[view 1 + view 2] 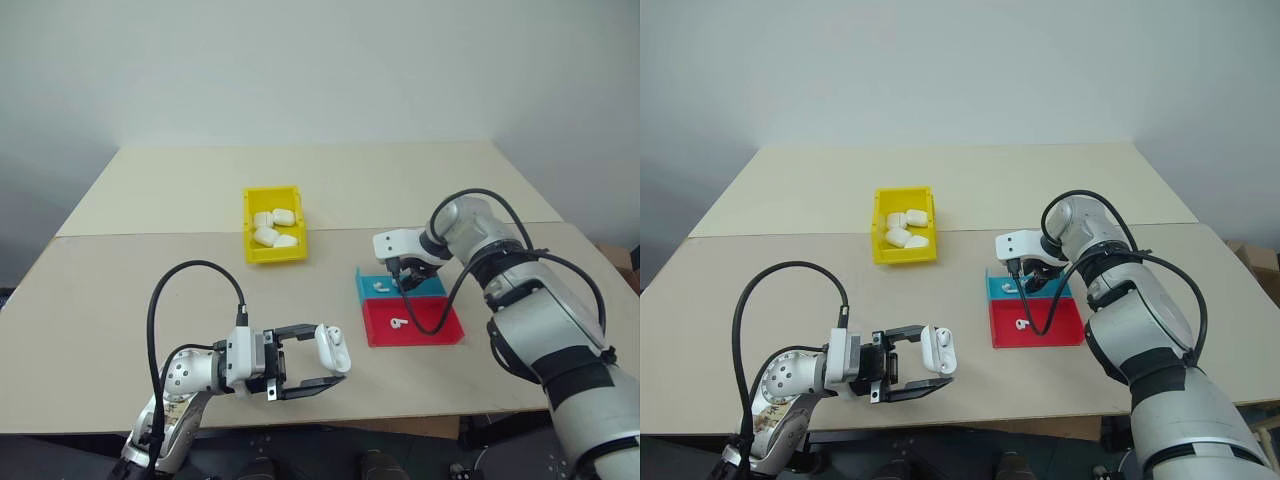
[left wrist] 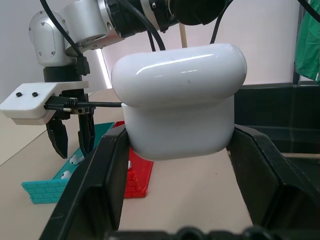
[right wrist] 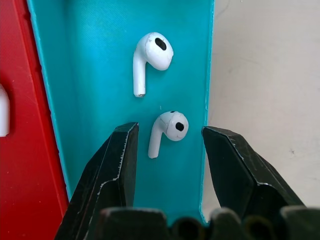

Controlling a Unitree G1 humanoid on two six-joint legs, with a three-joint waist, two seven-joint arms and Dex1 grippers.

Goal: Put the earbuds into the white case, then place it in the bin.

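My left gripper is shut on the white case, held above the table's near edge; the lid looks flipped open. In the left wrist view the case sits between the two black fingers. My right gripper points down over the blue half of the tray, open, with one earbud lying between its fingers and untouched. A second earbud lies just beyond it. Another earbud lies on the red half. The yellow bin stands mid-table.
The bin holds several white cases. The red and blue tray lies flat on the right of the table, between the two arms. A seam runs across the tabletop under the bin.
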